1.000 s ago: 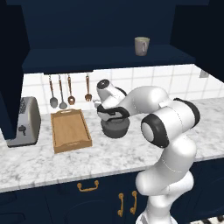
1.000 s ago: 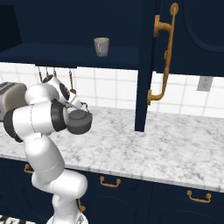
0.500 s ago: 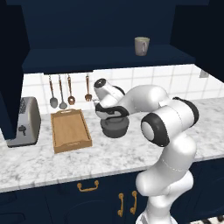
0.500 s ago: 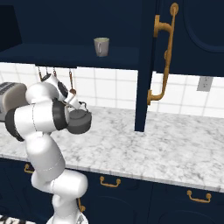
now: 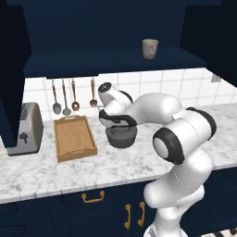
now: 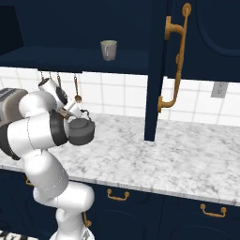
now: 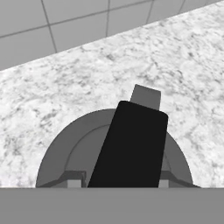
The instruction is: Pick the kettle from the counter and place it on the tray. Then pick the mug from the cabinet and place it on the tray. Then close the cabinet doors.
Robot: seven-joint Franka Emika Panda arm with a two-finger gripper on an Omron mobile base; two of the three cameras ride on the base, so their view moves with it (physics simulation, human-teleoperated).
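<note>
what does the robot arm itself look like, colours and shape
The arm is built of glossy white, rounded, tube-like segments joined by dark grey to black bands at the joints. One big joint has a round pale cap facing the left base camera. The gripper is dark. No loose cables or markings are visible.

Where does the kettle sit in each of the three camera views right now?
Left base view: kettle at centre, right of the tray.
Right base view: left of centre, beside the arm's elbow, under the hanging utensils.
Hand view: bottom centre, black handle facing the camera.
Shared landmark: the marbled counter under it.
</note>
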